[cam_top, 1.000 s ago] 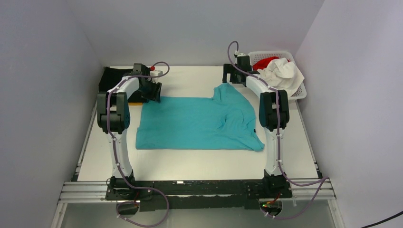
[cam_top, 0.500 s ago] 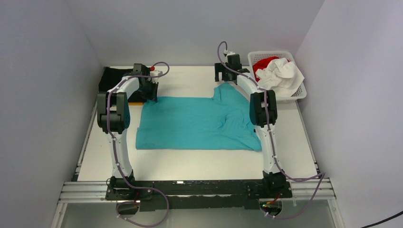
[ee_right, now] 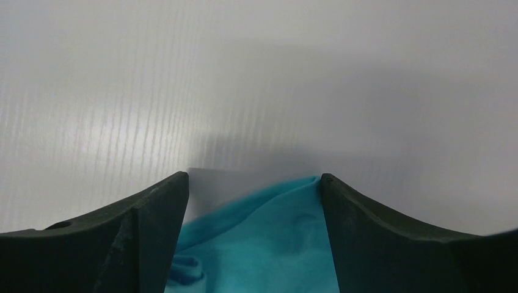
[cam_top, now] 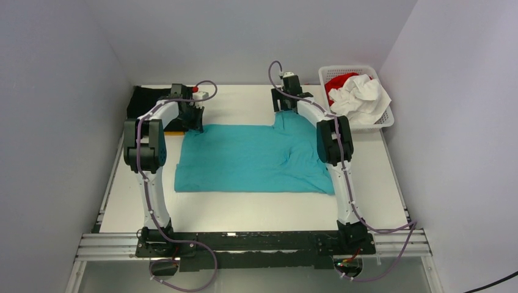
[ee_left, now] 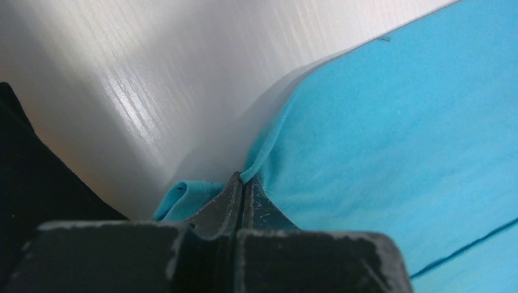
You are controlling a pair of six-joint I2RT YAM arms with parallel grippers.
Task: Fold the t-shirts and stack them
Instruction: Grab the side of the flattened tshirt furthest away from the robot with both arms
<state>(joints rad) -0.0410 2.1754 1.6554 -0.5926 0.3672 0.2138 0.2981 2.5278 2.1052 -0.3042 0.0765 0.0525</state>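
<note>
A turquoise t-shirt [cam_top: 250,159] lies spread flat in the middle of the table. My left gripper [cam_top: 194,125] is at its far left corner, shut on the hem [ee_left: 269,143]; the cloth edge comes out from between the closed fingertips of the left gripper [ee_left: 244,183]. My right gripper [cam_top: 284,110] is at the shirt's far right tip. In the right wrist view the right gripper [ee_right: 253,180] is open, with the turquoise cloth [ee_right: 269,238] lying between its two fingers. A black t-shirt [cam_top: 146,101] lies folded at the far left corner.
A white lattice basket [cam_top: 385,116] at the far right holds a crumpled white t-shirt [cam_top: 360,97] and a red one [cam_top: 339,80]. The black cloth [ee_left: 24,177] lies close to the left of my left gripper. White walls close in on three sides.
My left gripper has closed on the shirt's far left hem. My right arm has moved left along the far edge to the shirt's tip, its jaws a little narrower.
</note>
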